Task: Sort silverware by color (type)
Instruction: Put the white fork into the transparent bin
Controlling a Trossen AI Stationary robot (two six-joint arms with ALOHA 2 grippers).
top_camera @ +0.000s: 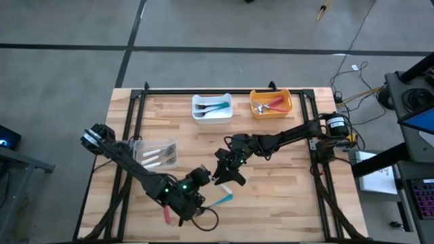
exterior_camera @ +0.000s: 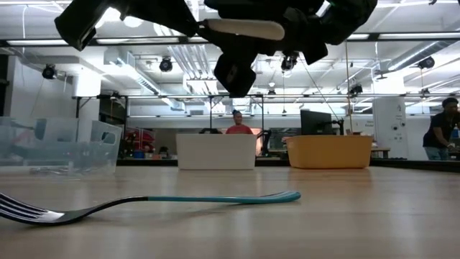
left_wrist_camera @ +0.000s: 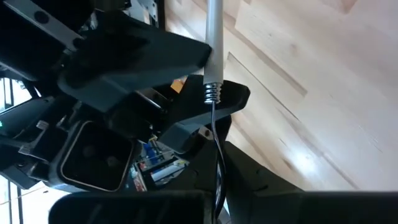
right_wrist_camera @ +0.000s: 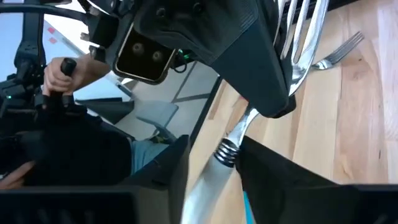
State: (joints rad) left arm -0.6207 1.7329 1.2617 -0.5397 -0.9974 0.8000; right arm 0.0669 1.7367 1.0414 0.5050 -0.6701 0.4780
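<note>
Handoff in mid-air over bench [top_camera: 285,183] front-centre: white-handled fork [right_wrist_camera: 249,121] spans both pincers. Left pincer [top_camera: 203,177] pressed together on fork's metal head end; right pincer [top_camera: 227,171] around the same piece from the other side, grip unclear, cannot tell if pinching or spread. Both arms crowd the same spot, blocking the overhead look at the fork. Teal-handled fork [exterior_camera: 172,201] flat on bench just below and right of the pincers, tines toward low camera. Red-handled piece [top_camera: 167,215] on bench at front edge, partly under left arm. 3 bins: clear bin [top_camera: 157,154] at left, beside left arm, holding white-handled pieces; white bin [top_camera: 212,107] at rear centre with teal-handled pieces; orange bin [top_camera: 271,103] at rear right with red-handled pieces. Beyond bench: people in room in low view; a person's hand on a handle visible in right wrist view.
</note>
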